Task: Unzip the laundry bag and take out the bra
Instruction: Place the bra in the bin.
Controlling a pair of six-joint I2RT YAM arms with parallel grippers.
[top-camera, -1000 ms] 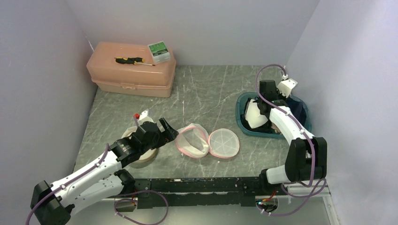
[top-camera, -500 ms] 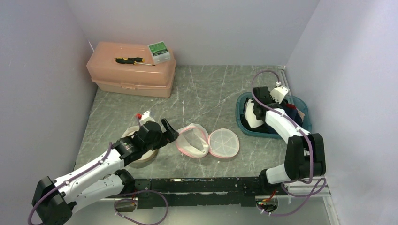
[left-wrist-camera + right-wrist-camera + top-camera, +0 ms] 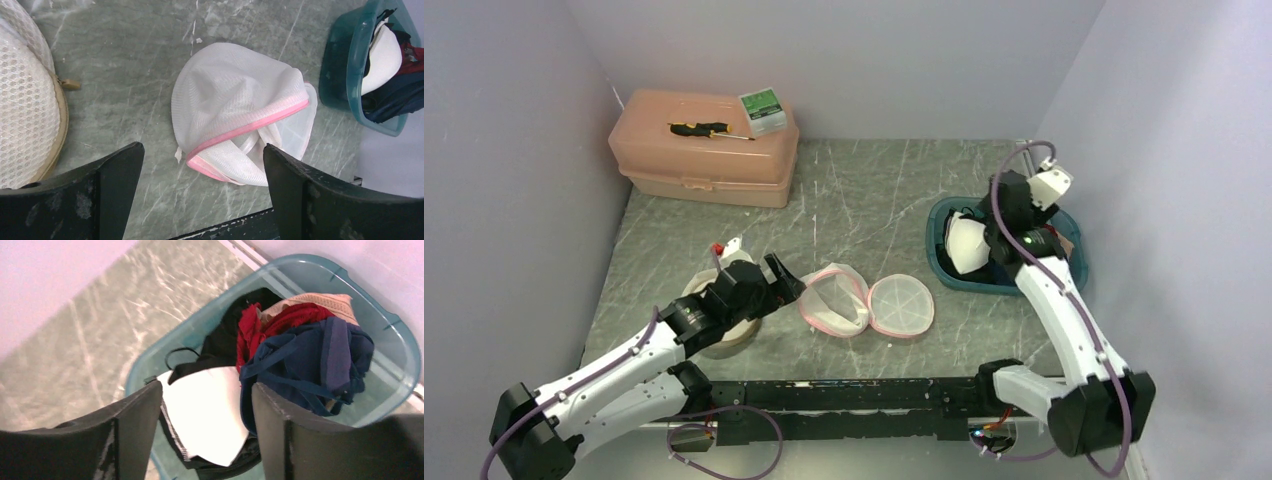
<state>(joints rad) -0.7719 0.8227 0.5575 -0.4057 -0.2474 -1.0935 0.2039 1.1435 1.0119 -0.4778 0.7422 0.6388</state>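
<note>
Since the earlier frame the right gripper (image 3: 205,390) has parted its fingers and risen higher above the bin, and the right arm's elbow has swung out to the right. The left arm is unchanged.

Right fingers (image 3: 135,440): spread apart and released, with nothing between them. They hang above the bra (image 3: 205,425), a white cup with black trim that lies in the teal bin (image 3: 395,335) against its near-left wall. Beside the bra in the bin lie a navy garment (image 3: 320,355), a red garment (image 3: 280,320) and a beige garment (image 3: 320,302).

Left gripper (image 3: 202,150): fingers spread wide and empty, held well above the table (image 3: 874,200) and pointing at the laundry bag (image 3: 225,95). The bag is white mesh with pink trim; it lies unzipped at mid-table, its mouth gaping and its round flap (image 3: 901,305) folded out flat to the right. No bra shows inside it.

A second, beige mesh bag (image 3: 25,125) sits to the left of the laundry bag, partly under the left arm, its zipper pull (image 3: 70,85) on the side facing the white bag.

At the far-left corner stands a pink toolbox (image 3: 704,160) with a screwdriver (image 3: 699,128) and a small green box (image 3: 762,110) on its lid. The bin rests near the table's right edge, close to the laundry bag's flap.
</note>
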